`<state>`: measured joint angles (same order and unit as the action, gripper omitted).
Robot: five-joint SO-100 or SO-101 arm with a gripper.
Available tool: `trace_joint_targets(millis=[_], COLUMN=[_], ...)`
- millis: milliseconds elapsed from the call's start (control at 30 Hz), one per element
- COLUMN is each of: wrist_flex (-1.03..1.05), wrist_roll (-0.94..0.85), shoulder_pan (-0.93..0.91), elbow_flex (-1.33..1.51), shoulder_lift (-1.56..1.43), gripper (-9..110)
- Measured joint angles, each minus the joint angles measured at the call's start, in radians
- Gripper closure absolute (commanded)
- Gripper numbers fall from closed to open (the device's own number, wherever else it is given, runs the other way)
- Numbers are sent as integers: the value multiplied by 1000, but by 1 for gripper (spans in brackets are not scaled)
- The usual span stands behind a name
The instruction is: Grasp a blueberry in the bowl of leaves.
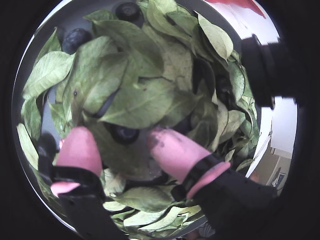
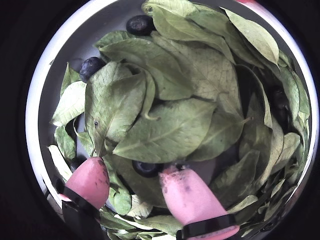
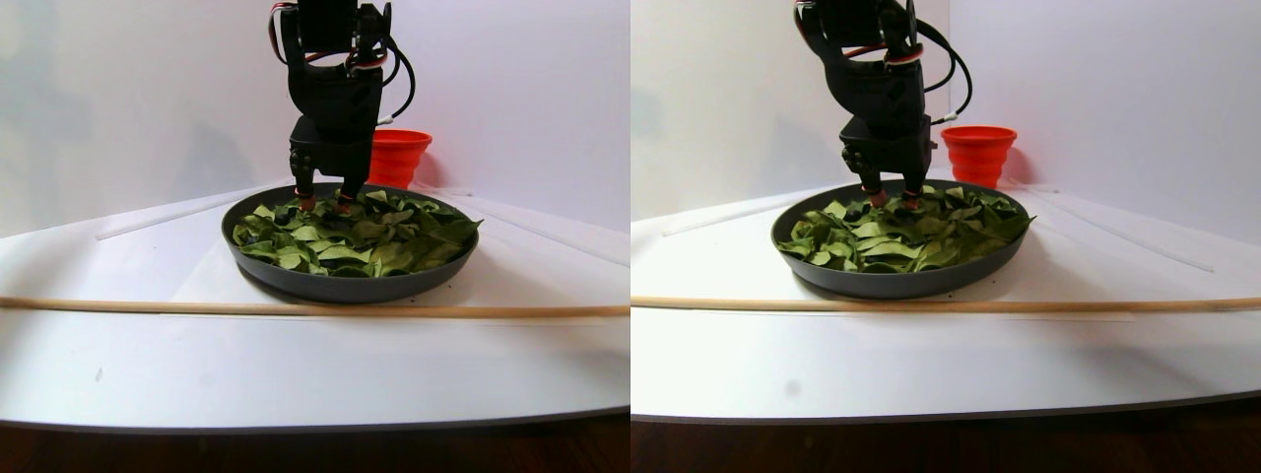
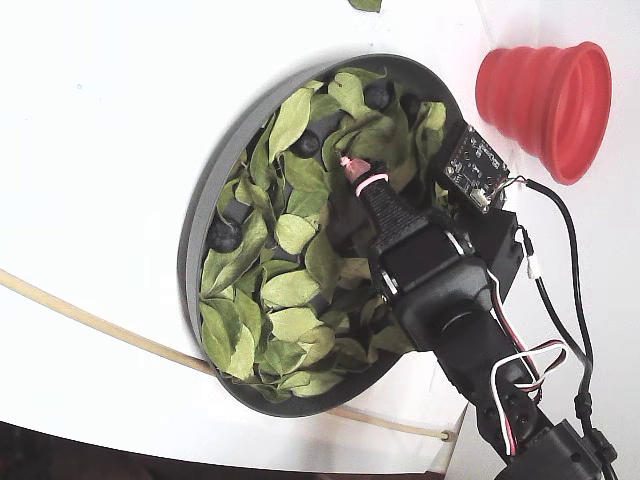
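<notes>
The dark-grey bowl [image 2: 37,100] is filled with light-green leaves [image 2: 165,130]. My gripper [image 1: 119,137] is open, its two pink fingertips [image 1: 80,145] pushed down among the leaves. A dark blueberry [image 1: 124,134] lies between them, half hidden under a large leaf; in the other wrist view the blueberry [image 2: 147,168] sits close to the right fingertip [image 2: 185,192], with the gripper [image 2: 132,169] straddling it. Two more blueberries [image 2: 91,66] [image 2: 140,24] lie bare near the far rim. In the fixed view the arm hangs over the bowl [image 4: 190,250], one pink fingertip [image 4: 352,165] showing.
A red ribbed cup [image 4: 545,95] stands just outside the bowl, behind it in the stereo pair view [image 3: 397,156]. A thin wooden stick [image 3: 296,308] lies across the white table in front of the bowl. A circuit board and cables [image 4: 478,168] ride on the arm.
</notes>
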<state>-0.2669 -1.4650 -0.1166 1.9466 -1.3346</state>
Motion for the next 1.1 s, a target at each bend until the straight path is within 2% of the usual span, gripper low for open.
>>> trace_joint_targets(millis=[1100], wrist_flex=[-46], wrist_roll=[15], shoulder_pan=[-21], elbow_flex=[-44], shoulder_lift=[51], gripper=[82])
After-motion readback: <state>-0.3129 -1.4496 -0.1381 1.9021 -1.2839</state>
